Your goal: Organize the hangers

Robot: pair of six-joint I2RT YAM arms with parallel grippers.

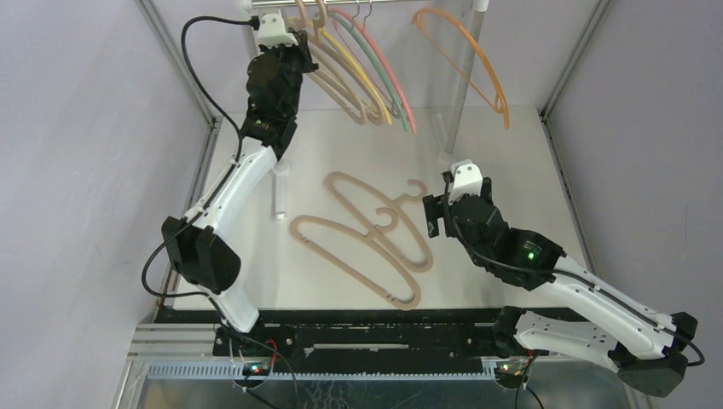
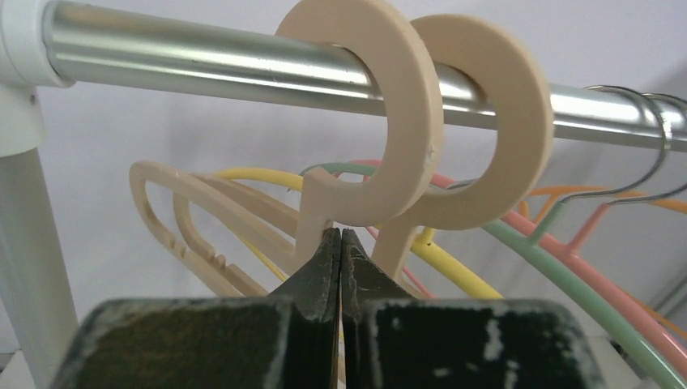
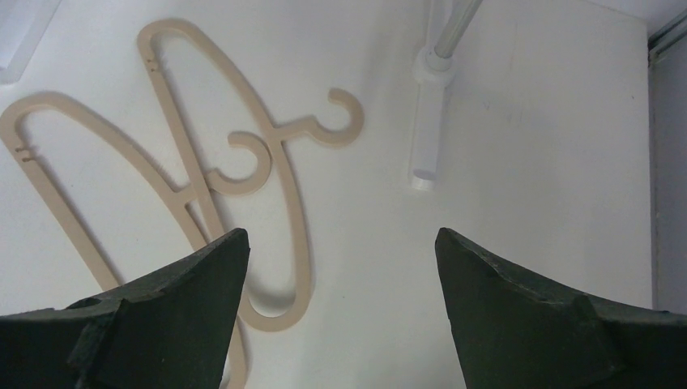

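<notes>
Beige plastic hangers (image 3: 292, 128) on the table (image 1: 511, 170) are judged stiff, light, best gripped at the neck by the wide-spread, empty right gripper (image 3: 340, 235); the left gripper (image 2: 340, 237) is clenched shut.

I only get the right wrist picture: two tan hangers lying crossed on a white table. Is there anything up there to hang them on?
Observer: Yes, a metal rail runs above the far side of the table.
Operator: Is anything on it?
Observer: Two more tan hangers, a bunch of thin coloured hangers beside them, and an orange hanger apart at the right.
Operator: And the other arm?
Observer: The left gripper is up at the rail, shut, its tips just under the nearest tan hook.
</notes>
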